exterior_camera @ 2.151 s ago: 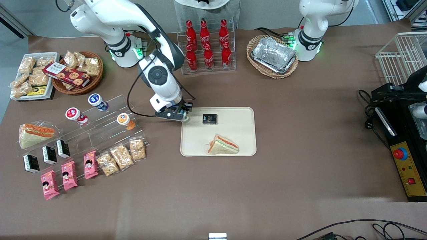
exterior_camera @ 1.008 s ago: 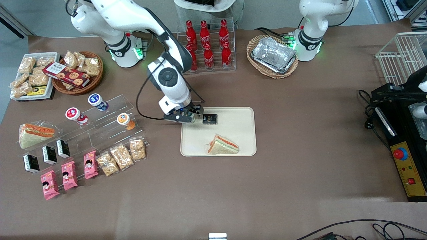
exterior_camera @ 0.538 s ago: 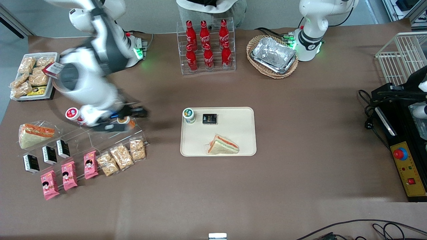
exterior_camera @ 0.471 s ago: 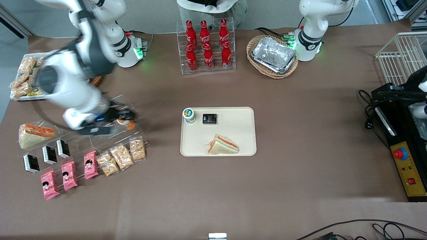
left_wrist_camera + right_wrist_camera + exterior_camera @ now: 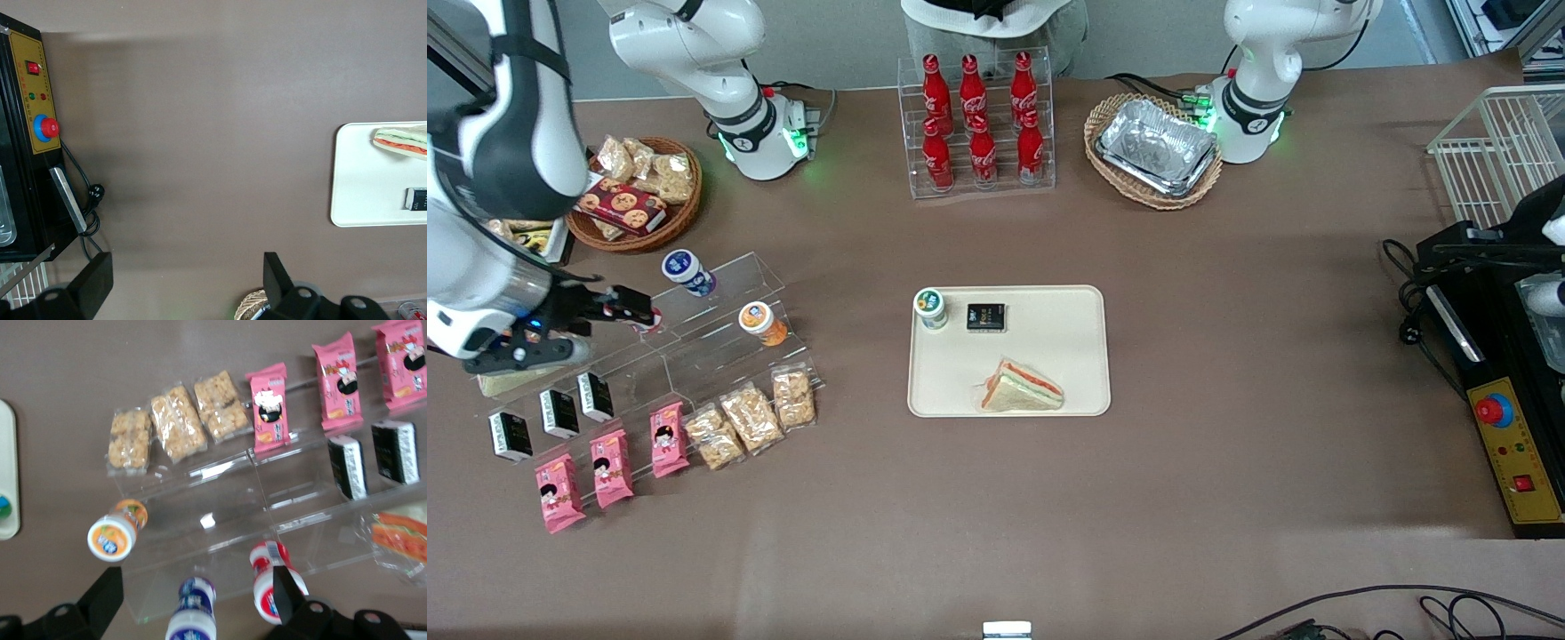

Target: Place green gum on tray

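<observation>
The green gum (image 5: 930,307) stands upright on the cream tray (image 5: 1049,373), in the tray corner farthest from the front camera on the working arm's side, beside a black packet (image 5: 986,316). My gripper (image 5: 605,313) is open and empty, well away from the tray. It hangs above the clear acrylic stand (image 5: 720,342) near the red-labelled canister (image 5: 270,587). In the right wrist view the fingers (image 5: 107,597) stand wide apart with the blue-labelled canister (image 5: 193,617) below them. A sliver of the gum (image 5: 4,506) and the tray rim (image 5: 8,453) show at that view's edge.
An orange-labelled canister (image 5: 761,322) and snack packs (image 5: 751,416) sit on the stand. A wrapped sandwich (image 5: 1021,388) lies on the tray. Cola bottles (image 5: 978,120), a foil tray in a basket (image 5: 1156,147) and a snack basket (image 5: 640,191) stand farther from the camera.
The gripper let go of the green gum on the tray. The arm then swung away toward its own end of the table and now hangs over the acrylic stand.
</observation>
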